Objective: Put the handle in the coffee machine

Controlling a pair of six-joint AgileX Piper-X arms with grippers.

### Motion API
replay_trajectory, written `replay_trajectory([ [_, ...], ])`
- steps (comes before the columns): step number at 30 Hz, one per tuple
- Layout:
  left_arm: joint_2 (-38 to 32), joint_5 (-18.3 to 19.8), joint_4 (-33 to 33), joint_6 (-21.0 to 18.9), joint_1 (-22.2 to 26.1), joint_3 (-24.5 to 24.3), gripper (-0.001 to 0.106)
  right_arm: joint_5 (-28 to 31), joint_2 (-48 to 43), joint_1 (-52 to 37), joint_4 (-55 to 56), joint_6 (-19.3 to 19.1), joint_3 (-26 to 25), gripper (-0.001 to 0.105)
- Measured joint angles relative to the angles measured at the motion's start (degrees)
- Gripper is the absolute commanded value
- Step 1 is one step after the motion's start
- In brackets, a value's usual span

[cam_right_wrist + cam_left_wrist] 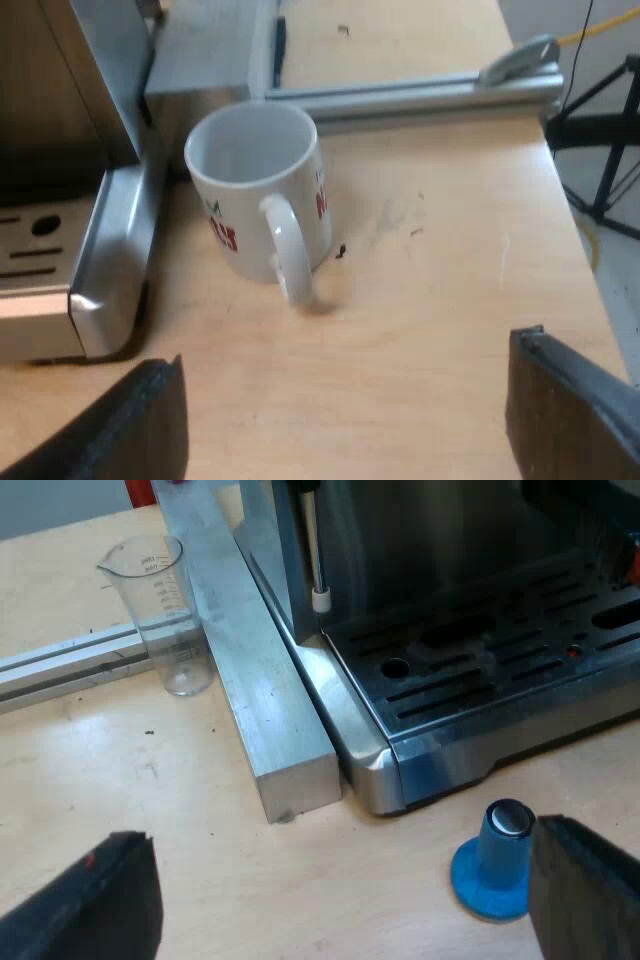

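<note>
My left gripper hangs open over the wooden table, nothing between its black fingers. One finger is close beside a blue tamper with a silver top, which stands upright just before the corner of the espresso machine's drip tray. A small red patch shows above the tray; I cannot tell what it is. My right gripper is also open and holds nothing. Beyond it a white mug with red lettering stands upright by the machine's other corner, its handle turned towards the gripper.
A clear measuring glass stands beside a thick aluminium bar that lies along the machine's side. The steam wand hangs over the tray's edge. An aluminium rail lies behind the mug. The table's edge is near, with black stand legs past it.
</note>
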Motion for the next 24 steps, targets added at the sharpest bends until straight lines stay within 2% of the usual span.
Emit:
replay_trajectory([
  [24, 0.0, 0.0, 0.43, 0.0, 0.0, 0.14, 0.077, 0.0, 0.0, 0.0, -0.33, -0.02, 0.09, 0.067],
])
